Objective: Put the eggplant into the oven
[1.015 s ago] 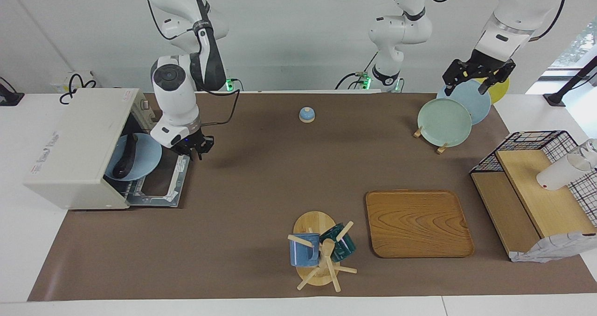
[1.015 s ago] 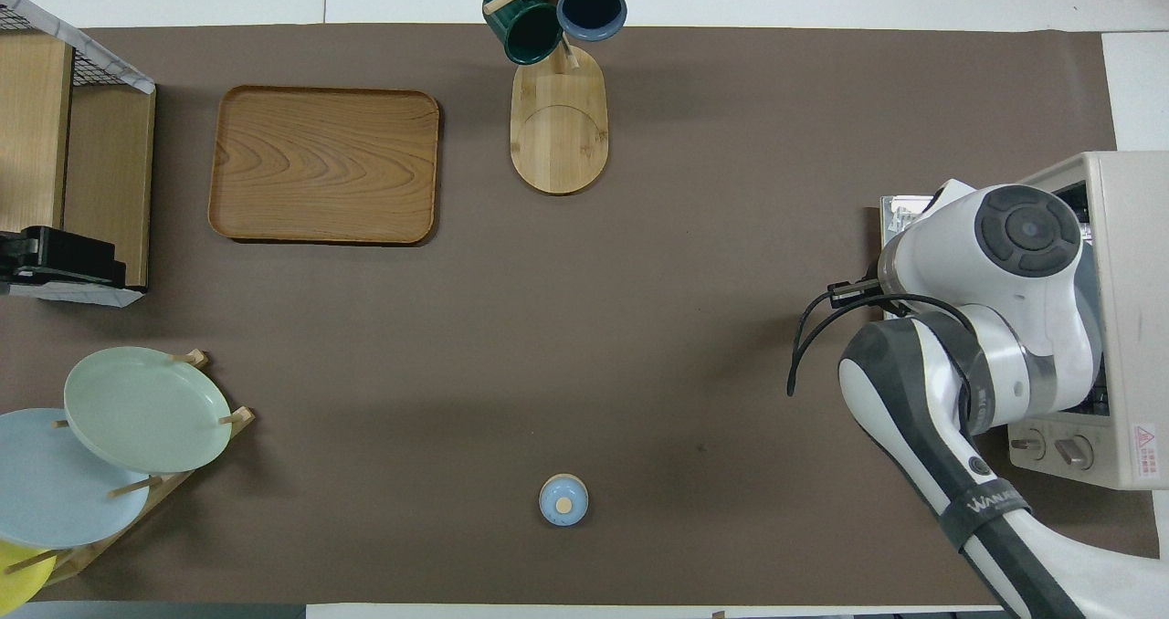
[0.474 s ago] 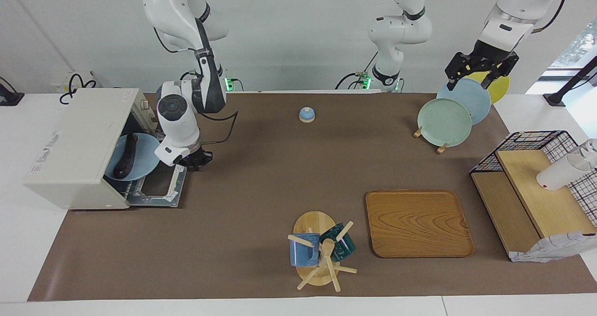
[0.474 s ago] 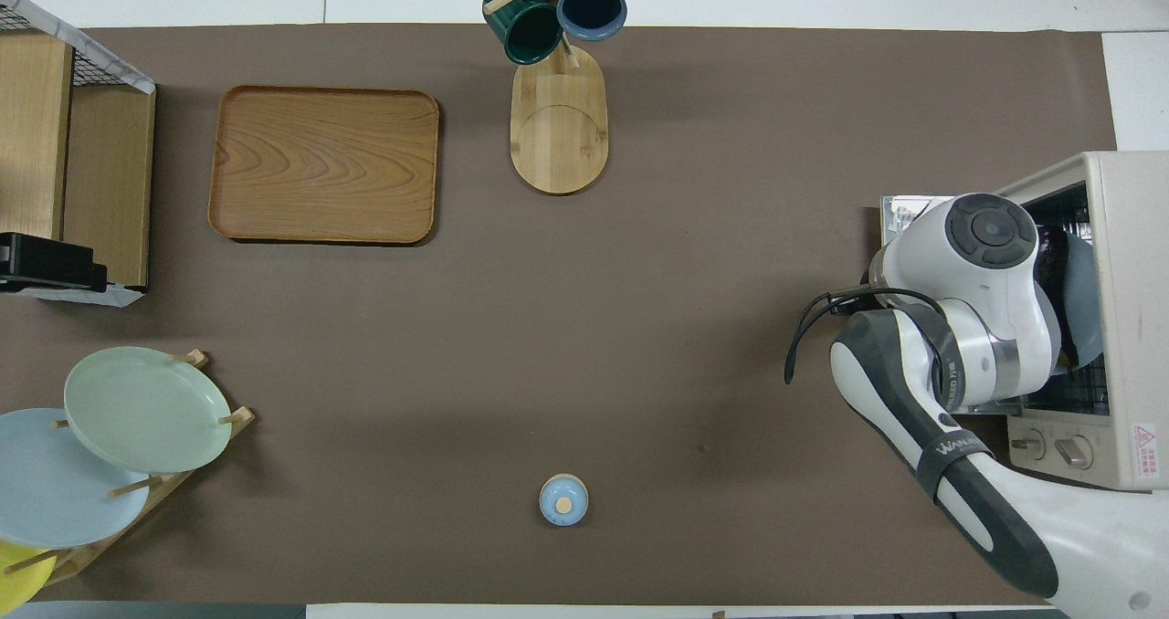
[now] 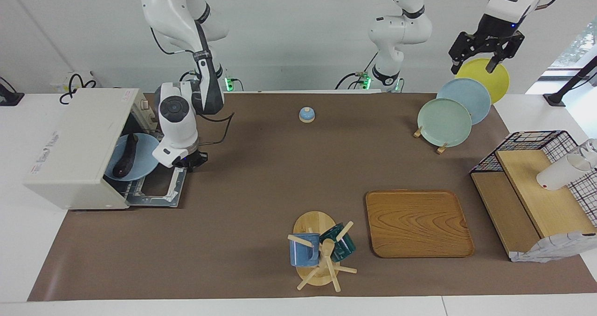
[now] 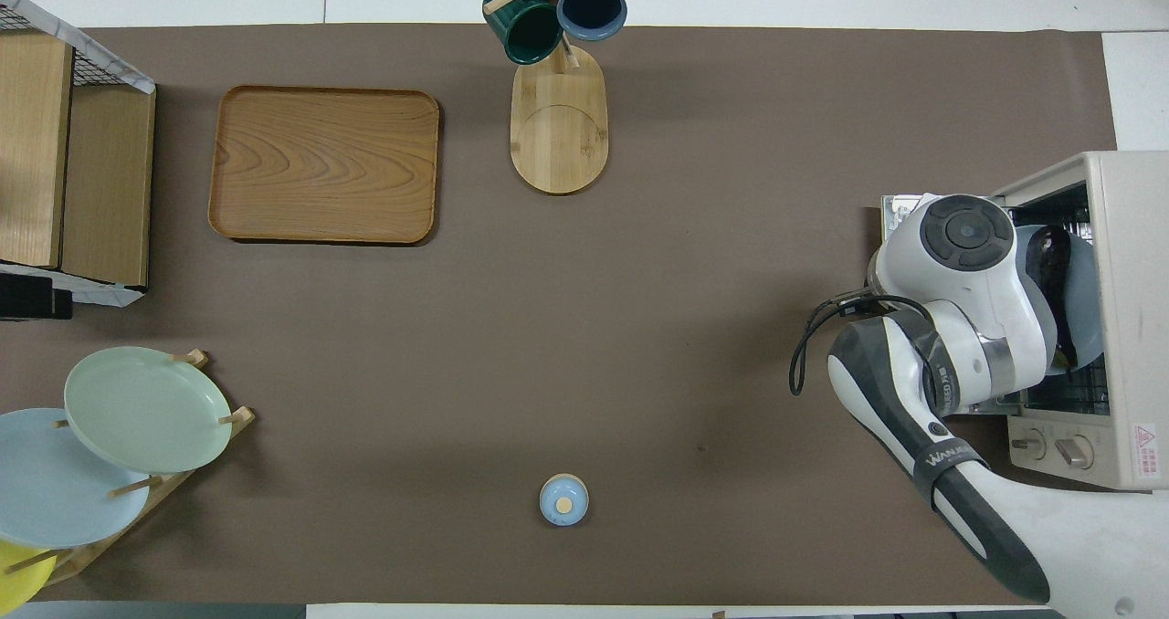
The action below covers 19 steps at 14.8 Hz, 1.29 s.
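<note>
The eggplant lies on a blue plate inside the oven, door down. Right gripper at 3 o'clock of the plate, above the door edge; opening: cannot tell. Left gripper over the plate rack, fingers wide, empty.

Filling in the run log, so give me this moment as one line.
eggplant: on blue plate in oven | door: open | right gripper: over door | left gripper: moves up over plate rack
</note>
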{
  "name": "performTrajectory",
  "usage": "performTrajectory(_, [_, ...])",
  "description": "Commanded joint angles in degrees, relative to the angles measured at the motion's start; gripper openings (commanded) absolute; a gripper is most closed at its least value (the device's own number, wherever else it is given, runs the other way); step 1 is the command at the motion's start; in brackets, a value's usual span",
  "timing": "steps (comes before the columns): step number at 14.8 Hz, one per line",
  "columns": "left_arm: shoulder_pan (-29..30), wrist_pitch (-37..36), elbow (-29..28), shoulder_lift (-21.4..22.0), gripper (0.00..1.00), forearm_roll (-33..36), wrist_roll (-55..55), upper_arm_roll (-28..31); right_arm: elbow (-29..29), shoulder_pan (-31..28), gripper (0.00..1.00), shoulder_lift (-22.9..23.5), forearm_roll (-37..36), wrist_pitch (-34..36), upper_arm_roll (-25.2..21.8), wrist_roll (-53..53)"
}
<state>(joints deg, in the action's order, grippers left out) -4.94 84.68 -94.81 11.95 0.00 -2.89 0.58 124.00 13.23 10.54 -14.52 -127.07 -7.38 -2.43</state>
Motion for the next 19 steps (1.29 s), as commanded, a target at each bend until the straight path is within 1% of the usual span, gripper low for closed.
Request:
performTrajectory(1, [-0.3,-2.1,-1.2,-1.3,1.00,-1.0,-0.1,0.4,-4.7,-2.1,0.00,-2.2,-2.2,6.9,-0.6,6.1])
performTrajectory(3, [-0.6,-5.8,4.7,-6.3,1.00,-1.1,-0.1,0.4,-6.0,-4.7,0.00,-4.2,-2.1,9.6,-0.6,10.7])
performTrajectory(5, [-0.3,-6.8,6.7,-7.4,1.00,-1.2,0.3,0.4,-6.6,-6.4,0.00,-6.0,-2.1,12.1,-0.6,13.7])
performTrajectory(7, [-0.3,-6.1,6.6,-7.3,1.00,-1.2,0.3,0.4,-7.3,-8.2,0.00,-7.5,-2.0,14.2,-0.6,16.7])
performTrajectory(10, [-0.2,-5.8,4.9,-6.2,1.00,-1.1,0.3,0.4,-9.4,-11.3,0.00,-8.4,-1.5,17.1,-0.6,21.1])
performTrajectory(11, [-0.2,-5.8,4.6,-5.7,1.00,-1.1,0.2,0.4,-9.9,-11.9,0.00,-8.9,-1.4,17.9,-0.6,22.0])
performTrajectory(13, [-0.3,-5.9,4.5,-3.3,1.00,-1.1,-0.3,0.3,-11.2,-12.3,0.00,-10.3,-1.3,20.5,-0.6,22.4])
performTrajectory(14, [-0.2,-5.8,3.7,-2.5,1.00,-1.1,0.1,0.3,-12.6,-12.3,0.00,-10.8,-1.2,22.5,-0.6,22.4])
performTrajectory(16, [0.0,-3.7,3.3,-2.4,1.00,-1.1,0.2,0.4,-17.0,-12.2,0.00,-10.9,0.2,27.6,-0.5,22.3])
performTrajectory(17, [0.0,-3.6,3.1,-2.5,1.00,-1.1,0.2,0.4,-20.3,-11.8,0.26,-10.9,2.9,31.1,-0.5,22.0])
performTrajectory(18, [0.0,-4.0,3.2,-2.9,1.00,-1.1,0.3,0.4,-23.3,-11.6,0.54,-10.9,5.4,34.7,-0.4,21.7])
performTrajectory(19, [0.0,-4.3,3.8,-3.7,1.00,-1.1,0.2,0.4,-26.2,-11.3,0.63,-10.8,7.5,37.8,-0.2,21.6])
